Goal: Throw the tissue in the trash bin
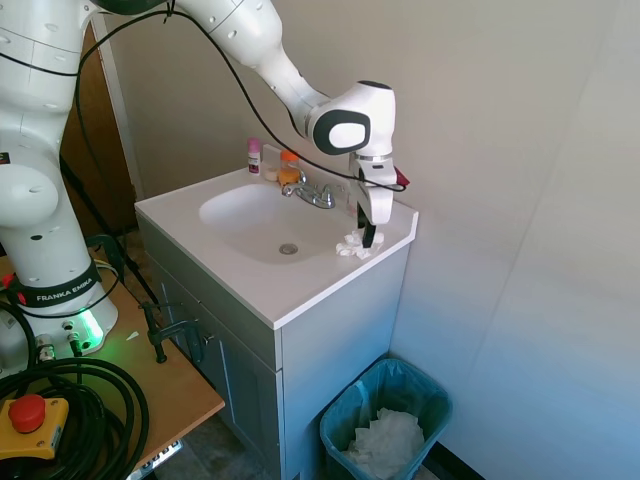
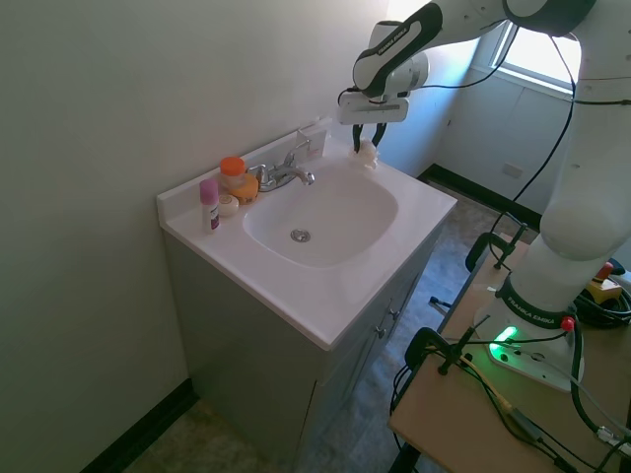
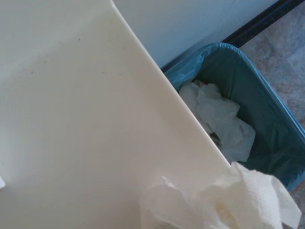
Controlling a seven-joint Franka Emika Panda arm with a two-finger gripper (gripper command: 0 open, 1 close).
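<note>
First exterior view, left to right: the sink basin (image 1: 262, 222) lies well to the side of the gripper (image 1: 370, 238). Behind it stand a pink bottle (image 1: 254, 155), an orange-capped bottle (image 1: 289, 166) and the tap (image 1: 312, 193), all clear of the arm's work. The gripper points straight down at the counter's (image 1: 300, 290) far corner, fingers reaching the tissue (image 1: 353, 244), which sits on the counter at that corner, partly under and beside the fingertips. They look set around the crumpled paper, but whether they have closed on it or only straddle it I cannot tell from this view.

The second exterior view shows the same from the other side: the gripper (image 2: 371, 138) over the tissue (image 2: 367, 151), fingers dark and clearly apart, the gap visible.

Below and beyond the gripper, on the floor against the cabinet's side, stands the bin (image 1: 430, 395) with its teal bag, already holding a larger wad of paper (image 1: 385, 440). The wrist view explains the placement: the tissue (image 3: 228, 200) lies right at the counter edge, and the bin (image 3: 267, 119) opens almost straight beneath it, past the edge. The carry should therefore be short: lift, move out beyond the counter's edge, let go. The tissue is light and ragged, so a shallow pinch may pull off only a fold.
</note>
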